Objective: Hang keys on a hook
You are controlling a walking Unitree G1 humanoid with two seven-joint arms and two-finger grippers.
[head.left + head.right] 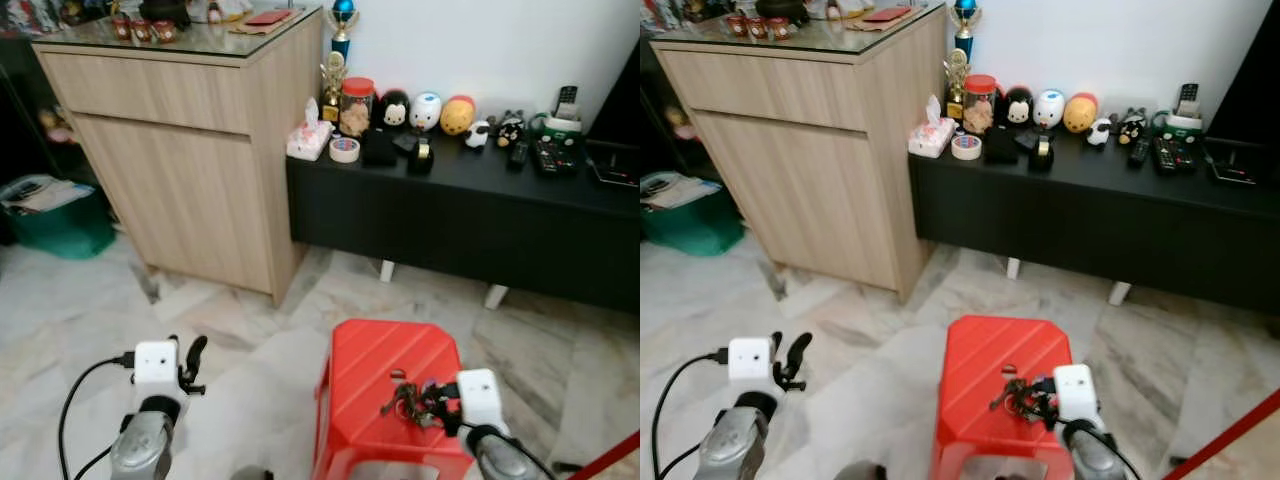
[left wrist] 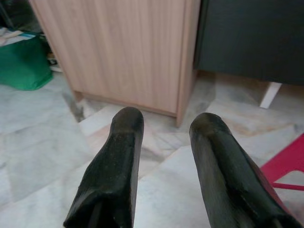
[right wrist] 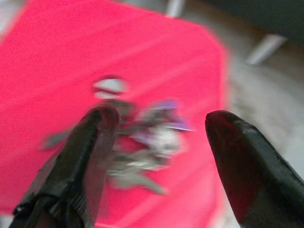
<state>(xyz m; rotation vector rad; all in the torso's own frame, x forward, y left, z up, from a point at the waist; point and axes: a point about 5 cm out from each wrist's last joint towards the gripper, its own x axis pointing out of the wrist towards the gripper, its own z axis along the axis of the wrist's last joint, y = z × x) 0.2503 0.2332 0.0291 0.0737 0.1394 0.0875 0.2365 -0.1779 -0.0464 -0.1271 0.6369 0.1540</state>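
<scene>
While the right hand [image 3: 159, 142] hovers open over keys [image 1: 405, 400] on the red stool [image 1: 375, 360], the left hand [image 2: 164, 166] gapes beside the wooden cabinet [image 1: 190, 170].

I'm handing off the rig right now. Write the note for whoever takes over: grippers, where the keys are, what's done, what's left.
Right gripper: open, fingers on either side of the keys, which lie on the red stool; not gripped yet.
Left gripper: open, holds nothing, over the marble floor facing the wooden cabinet.
Done: right gripper lined up on the keys.
Left: close on the keys, lift, find a hook and hang them. I can't make out a hook from here.
</scene>
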